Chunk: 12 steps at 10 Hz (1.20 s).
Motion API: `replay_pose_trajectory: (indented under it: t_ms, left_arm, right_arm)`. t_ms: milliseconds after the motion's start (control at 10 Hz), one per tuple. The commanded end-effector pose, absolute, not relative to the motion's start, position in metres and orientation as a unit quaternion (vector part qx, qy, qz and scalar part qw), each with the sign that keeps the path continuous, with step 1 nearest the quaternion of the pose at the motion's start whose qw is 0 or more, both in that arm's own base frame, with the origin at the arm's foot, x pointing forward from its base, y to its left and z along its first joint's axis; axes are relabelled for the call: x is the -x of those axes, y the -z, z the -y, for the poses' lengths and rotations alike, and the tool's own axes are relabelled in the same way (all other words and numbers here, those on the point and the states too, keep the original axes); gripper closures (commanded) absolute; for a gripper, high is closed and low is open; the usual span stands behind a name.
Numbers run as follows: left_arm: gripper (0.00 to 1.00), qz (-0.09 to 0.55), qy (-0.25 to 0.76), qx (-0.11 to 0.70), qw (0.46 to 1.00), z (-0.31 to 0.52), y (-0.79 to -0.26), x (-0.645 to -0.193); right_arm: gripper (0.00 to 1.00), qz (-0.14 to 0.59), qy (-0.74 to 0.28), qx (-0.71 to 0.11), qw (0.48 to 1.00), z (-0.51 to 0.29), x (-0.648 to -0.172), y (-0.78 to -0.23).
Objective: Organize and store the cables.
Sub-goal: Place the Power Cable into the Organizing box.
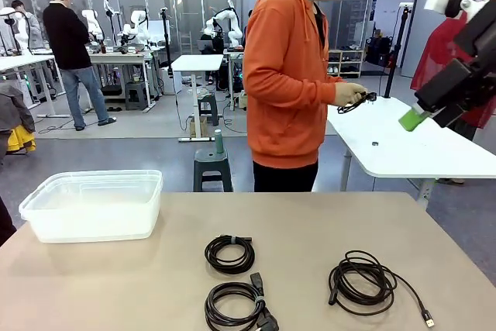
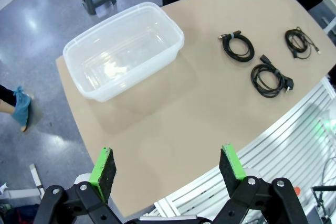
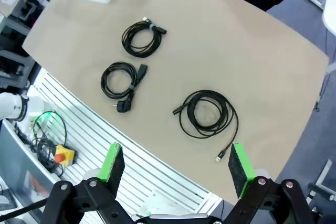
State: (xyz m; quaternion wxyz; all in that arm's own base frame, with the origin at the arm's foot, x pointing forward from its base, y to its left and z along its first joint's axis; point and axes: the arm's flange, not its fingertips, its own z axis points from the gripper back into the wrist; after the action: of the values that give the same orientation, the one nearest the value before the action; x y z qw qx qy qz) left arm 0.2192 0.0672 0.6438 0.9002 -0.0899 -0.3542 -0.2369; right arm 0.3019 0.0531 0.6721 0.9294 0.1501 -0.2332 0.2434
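A broad tan round-cornered table (image 1: 310,230) carries the work in the front view. Beyond its far edge, at 12 o'clock, a person in an orange hooded top (image 1: 287,75) stands side-on, facing a white table (image 1: 411,149) behind.

A clear rectangular plastic tub (image 1: 93,226) sits at 10 o'clock on the tan table, nothing visible inside it, well apart from the cords.

The left arm's jaws stand spread wide above the table's near edge, their green pads (image 2: 103,169) holding nothing; the tub lies at 11 o'clock in the left wrist view and the coils at 2 o'clock. The right arm's jaws are likewise spread and empty, green pads (image 3: 112,164) high over the table, with one pad showing at 2 o'clock in the front view.

Three cables lie on the tan table, none touching another. The largest, a loosely wound black cord with a small flat connector trailing off (image 1: 360,283), is at 4 o'clock. A black coil tied with a band and ending in a chunky plug (image 1: 232,305) lies at 6 o'clock, on the near edge. A smaller, tight black coil with a grey band (image 1: 229,253) rests just beyond it, near the table's middle.

A fourth thin black cord (image 1: 360,100) hangs bunched in the person's hands (image 1: 347,94), above the white table.
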Motion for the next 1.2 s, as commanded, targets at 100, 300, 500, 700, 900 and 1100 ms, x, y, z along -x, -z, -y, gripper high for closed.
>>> replay_pose_trajectory:
  t_ms: [100,300,500,700,900,1100]
  left_arm:
    - [0.0,0.355,0.242,0.089,0.898,-0.0663,-0.6445,-0.2184]
    - [0.0,0.355,0.242,0.089,0.898,-0.0663,-0.6445,-0.2184]
    - [0.0,0.355,0.242,0.089,0.898,-0.0663,-0.6445,-0.2184]
    - [0.0,0.355,0.242,0.089,0.898,-0.0663,-0.6445,-0.2184]
    - [0.0,0.355,0.242,0.089,0.898,-0.0663,-0.6445,-0.2184]
    - [0.0,0.355,0.242,0.089,0.898,-0.0663,-0.6445,-0.2184]
  right_arm:
    - [0.0,0.225,-0.268,-0.13,0.928,-0.0503,-0.2943,-0.6787]
    - [0.0,0.213,-0.271,-0.132,0.929,-0.0513,-0.2914,-0.6756]
    - [0.0,0.226,-0.257,-0.14,0.929,-0.0551,-0.2972,-0.6767]
    - [0.0,0.226,-0.257,-0.14,0.929,-0.0551,-0.2972,-0.6767]
    - [0.0,0.226,-0.257,-0.14,0.929,-0.0551,-0.2972,-0.6767]
    - [0.0,0.226,-0.257,-0.14,0.929,-0.0551,-0.2972,-0.6767]
